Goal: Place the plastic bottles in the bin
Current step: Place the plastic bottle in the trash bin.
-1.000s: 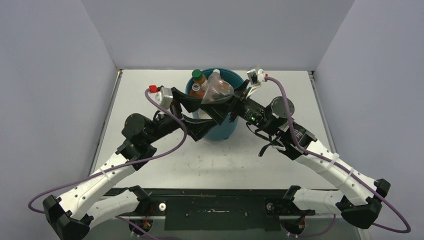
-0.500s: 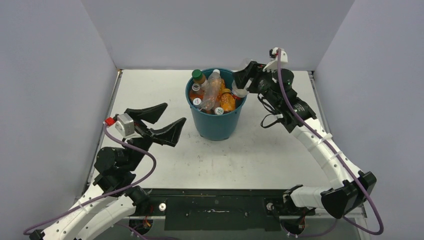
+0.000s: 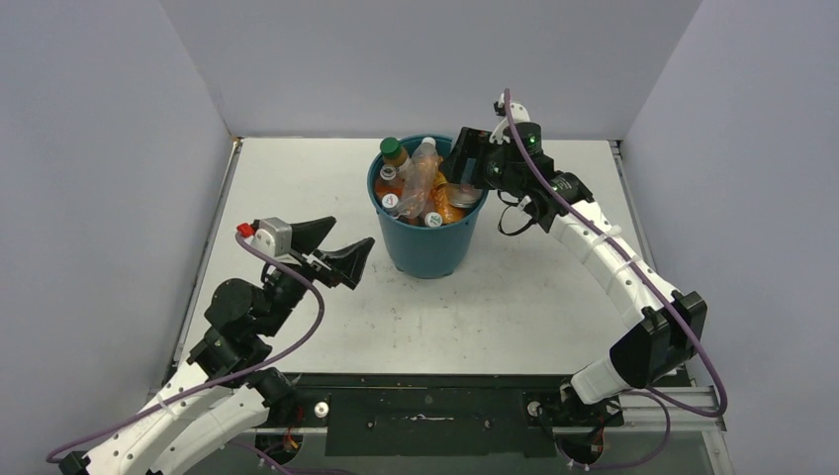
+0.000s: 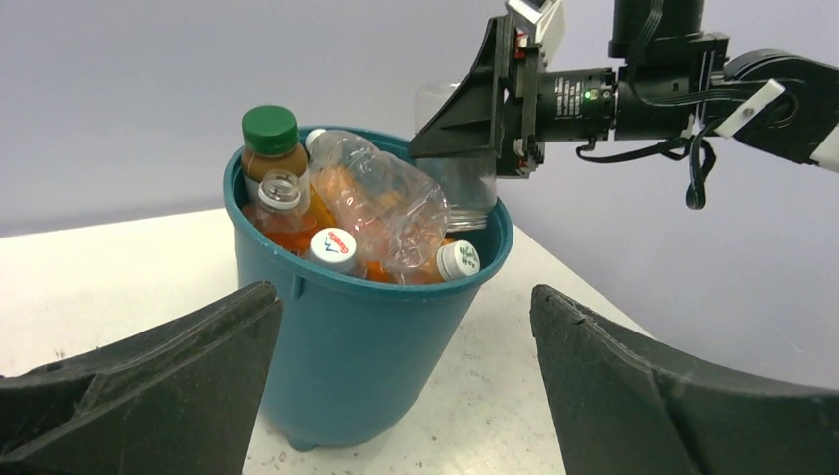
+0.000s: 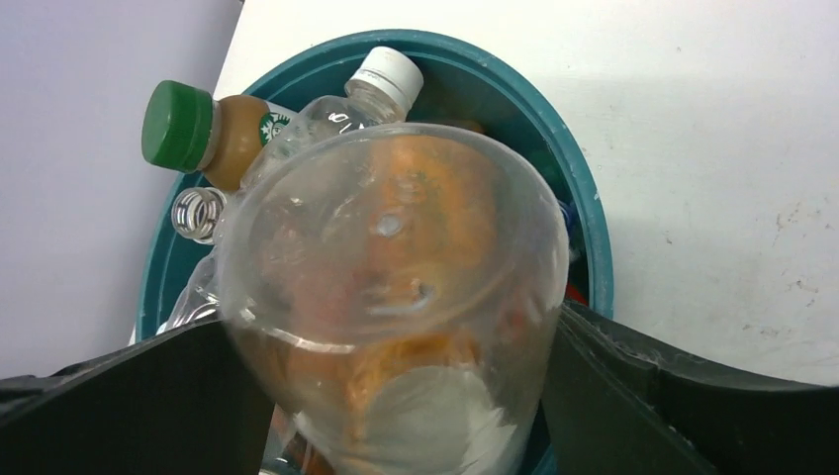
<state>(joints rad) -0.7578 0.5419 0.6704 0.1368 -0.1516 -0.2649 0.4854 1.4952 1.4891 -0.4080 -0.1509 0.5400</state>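
The teal bin stands mid-table, filled to the rim with plastic bottles: a green-capped one, a crumpled clear one and orange ones. My right gripper is over the bin's right rim, opening around a wide clear plastic bottle whose base faces the wrist camera. The left wrist view shows that bottle just above the pile. My left gripper is open and empty, high up to the bin's left.
Grey walls enclose the white table on three sides. The bin sits well clear of the back wall. A black rail runs along the near edge between the arm bases.
My left gripper has pulled back from the bin to its left and stays open. My right gripper has swung from back right over the bin's rim with the clear bottle.
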